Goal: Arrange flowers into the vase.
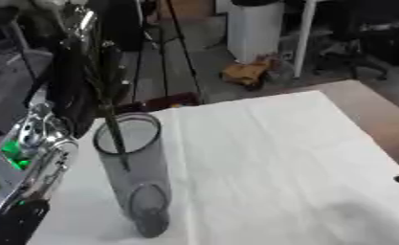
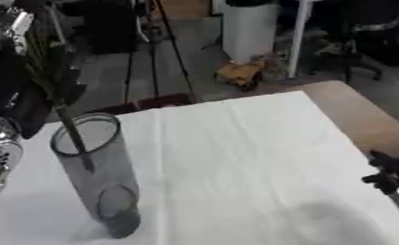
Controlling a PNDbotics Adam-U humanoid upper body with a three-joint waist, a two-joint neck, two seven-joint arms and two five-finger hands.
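While the black left hand [image 1: 72, 95] pinches the green flower stem [image 1: 115, 131] above the clear cylindrical glass vase [image 1: 135, 177] (at eight o'clock on the white cloth [image 1: 269, 162]), the stem's tip dips inside, guided downward; the right hand [image 2: 391, 182] idles at four o'clock, its fingers open.

No legible text, label, brand, number or sign — neither on the table items nor on the background objects.

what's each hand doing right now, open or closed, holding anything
Left hand: closed on the flower stems, whose lower ends are inside the vase.
Right hand: at the right edge, open, holding nothing.
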